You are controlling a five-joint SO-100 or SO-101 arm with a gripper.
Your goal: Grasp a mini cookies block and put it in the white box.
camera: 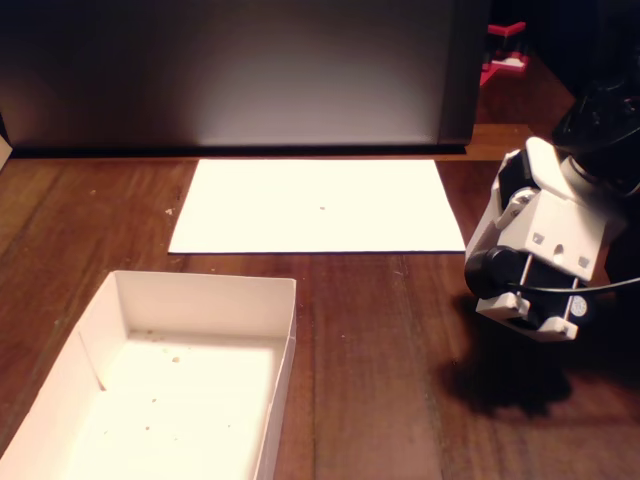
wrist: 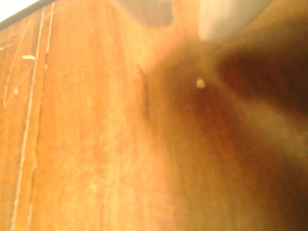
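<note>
No mini cookies block shows in either view. The white box (camera: 200,308) stands at the lower left of the fixed view, shallow and open, with a few crumbs on its floor. My arm (camera: 540,250) is folded low over the wood at the right, well apart from the box, and its white body hides the fingers. The wrist view is blurred and close to the wooden table (wrist: 86,144); a tiny pale crumb (wrist: 200,83) lies on it. Two blurred shapes, grey (wrist: 147,12) and pale (wrist: 226,19), sit at the top edge; whether the gripper is open or shut does not show.
A flat white paper sheet (camera: 380,200) lies on the table behind the box, with a small dark speck (camera: 322,208) on it. A dark upright panel (camera: 240,70) closes the back. A red object (camera: 505,55) stands at the far right.
</note>
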